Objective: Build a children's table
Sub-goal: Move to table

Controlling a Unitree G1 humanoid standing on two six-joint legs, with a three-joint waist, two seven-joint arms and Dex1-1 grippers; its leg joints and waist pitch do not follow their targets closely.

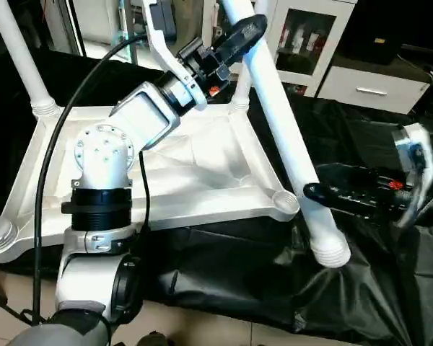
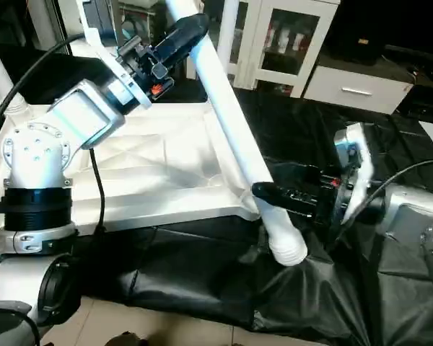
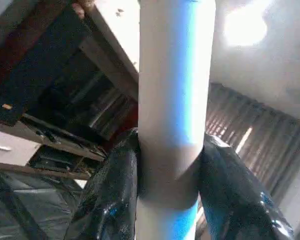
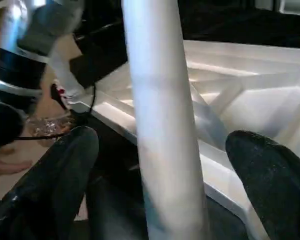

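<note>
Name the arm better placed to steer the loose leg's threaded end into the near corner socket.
Right: its open gripper straddles the leg just above the threaded end, near the socket. The left gripper holds it high up.

The tabletop point(image 1: 202, 166) lies underside up across the left and middle of the frame, resting on a cloth-covered surface point(image 1: 274, 281) that spreads to the lower right. A leg point(image 1: 281, 130) slants from the upper middle down to the lower right, passing over the tabletop's right edge, its threaded end point(image 1: 330, 254) just beyond the near right corner socket point(image 1: 283, 199). The left tool point(image 1: 239, 34) sits at the upper middle, clamped around this leg's upper part. The right tool point(image 2: 274, 193) reaches in from the right, its fingers apart on either side of the leg's lower part. Another leg point(image 1: 22, 58) stands in the far left socket at upper left. A cabinet point(image 1: 303, 40) stands behind, upper right.
</note>
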